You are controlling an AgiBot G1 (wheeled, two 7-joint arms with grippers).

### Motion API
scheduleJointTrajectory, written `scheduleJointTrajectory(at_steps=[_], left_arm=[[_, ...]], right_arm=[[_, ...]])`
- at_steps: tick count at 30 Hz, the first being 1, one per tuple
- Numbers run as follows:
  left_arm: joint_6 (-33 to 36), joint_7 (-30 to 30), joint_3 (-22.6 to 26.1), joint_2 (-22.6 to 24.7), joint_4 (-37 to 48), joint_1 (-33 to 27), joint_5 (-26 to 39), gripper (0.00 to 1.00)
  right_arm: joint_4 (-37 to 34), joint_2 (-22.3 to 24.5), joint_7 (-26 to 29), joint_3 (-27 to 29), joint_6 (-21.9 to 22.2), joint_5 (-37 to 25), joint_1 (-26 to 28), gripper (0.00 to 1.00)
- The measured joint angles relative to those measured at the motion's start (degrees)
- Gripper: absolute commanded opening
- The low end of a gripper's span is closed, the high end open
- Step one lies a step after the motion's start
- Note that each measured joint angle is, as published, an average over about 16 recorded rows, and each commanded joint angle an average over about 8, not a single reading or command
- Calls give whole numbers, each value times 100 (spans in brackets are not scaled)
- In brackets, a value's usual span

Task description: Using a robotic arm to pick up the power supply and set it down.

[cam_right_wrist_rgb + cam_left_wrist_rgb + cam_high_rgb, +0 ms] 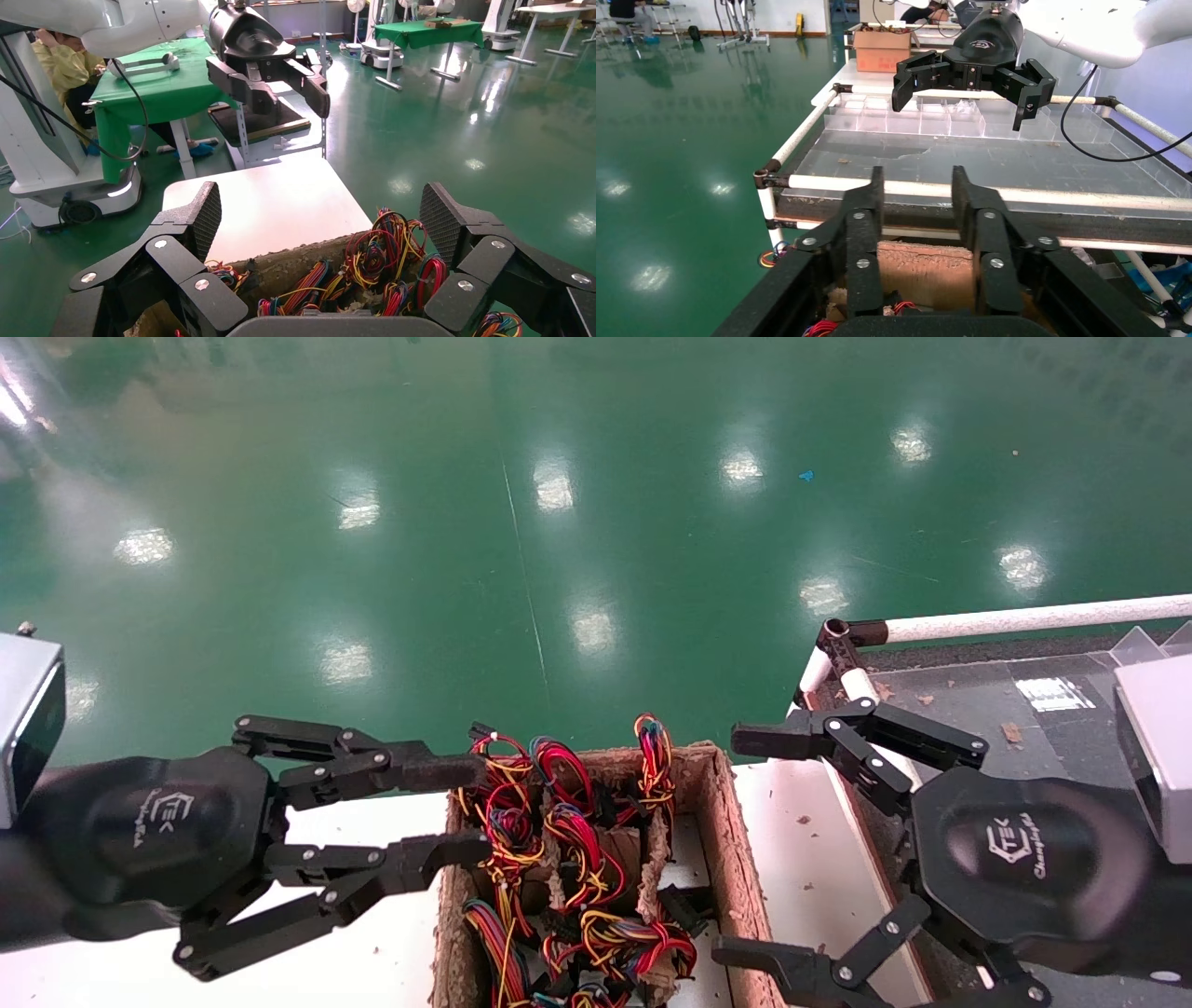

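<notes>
Only the power supply's wire bundles (559,822) show, red, yellow and orange loops standing up out of a brown cardboard box (736,859) with dividers; more bundles with black connectors lie down in the compartments. My left gripper (470,809) is half closed and closing, its tips at the box's left wall beside the wires, holding nothing. In the left wrist view the left gripper (919,196) frames the box wall (923,270). My right gripper (731,845) hangs wide open just right of the box. In the right wrist view the right gripper (323,225) spans the wires (379,260).
The box rests on a white table (801,859). To the right stands a rack of white pipes (1015,617) carrying a clear divided tray (989,161). Green floor (559,523) lies beyond the table's far edge.
</notes>
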Motion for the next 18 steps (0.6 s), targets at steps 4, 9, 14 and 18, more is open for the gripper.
scheduleJointTrajectory(at_steps=[4, 9, 14, 18], left_arm=[[0, 0, 0, 0, 0, 0, 0, 0], [0, 0, 0, 0, 0, 0, 0, 0], [0, 0, 0, 0, 0, 0, 0, 30], [0, 0, 0, 0, 0, 0, 0, 80]], right_arm=[[0, 0, 0, 0, 0, 0, 0, 100], [0, 0, 0, 0, 0, 0, 0, 100], [0, 0, 0, 0, 0, 0, 0, 100], [0, 0, 0, 0, 0, 0, 0, 100]])
